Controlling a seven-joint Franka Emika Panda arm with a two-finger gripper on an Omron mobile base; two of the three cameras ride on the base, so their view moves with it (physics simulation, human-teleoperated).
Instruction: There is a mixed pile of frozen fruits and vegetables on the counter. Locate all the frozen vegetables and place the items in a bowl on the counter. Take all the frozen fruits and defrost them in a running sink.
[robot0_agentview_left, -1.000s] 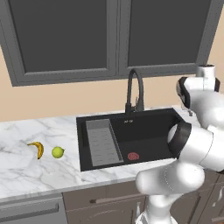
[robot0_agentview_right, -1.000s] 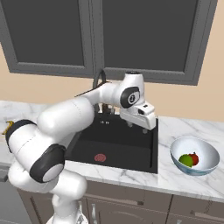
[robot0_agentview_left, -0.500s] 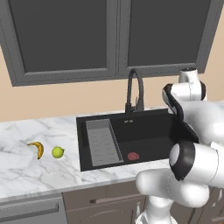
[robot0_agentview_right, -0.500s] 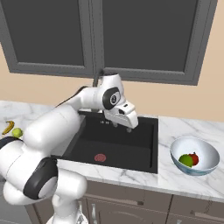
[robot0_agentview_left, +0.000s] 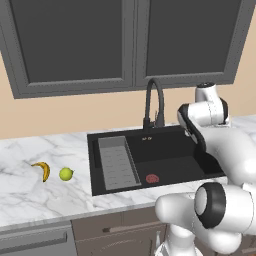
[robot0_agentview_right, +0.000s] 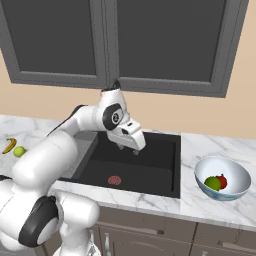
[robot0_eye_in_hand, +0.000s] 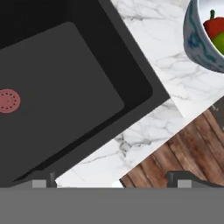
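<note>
Gripper: the gripper (robot0_agentview_right: 129, 148) hangs above the sink, its two dark fingers pointing down, spread wide apart and with nothing between them.
Sink: the sink (robot0_agentview_left: 165, 150) is a big black rectangular basin let into the counter, with a grey ribbed tray (robot0_agentview_left: 118, 162) on its left side and a reddish round drain (robot0_agentview_left: 152, 178) on the floor.
Faucet: the faucet (robot0_agentview_left: 154, 101) is tall, black and arched, and stands at the back edge of the basin.
Banana: the banana (robot0_agentview_left: 43, 170) is curved and yellow with dark tips; it lies on the counter, well to the left of the sink.
Yellow-green ball: the yellow-green ball (robot0_agentview_left: 66, 174) is small and round, with a short stem, and lies just beside the banana on its right.
Bowl: the bowl (robot0_agentview_right: 222, 178) is round, pale blue-white with a light rim, and stands on the counter to the right of the sink.
In the bowl: a red piece (robot0_agentview_right: 221, 181) and a green piece (robot0_agentview_right: 213, 183) lie together, touching each other.
Counter: the counter (robot0_agentview_right: 200, 147) is white marble with grey veins, above brown-grey cabinet fronts (robot0_agentview_right: 165, 227).
</note>
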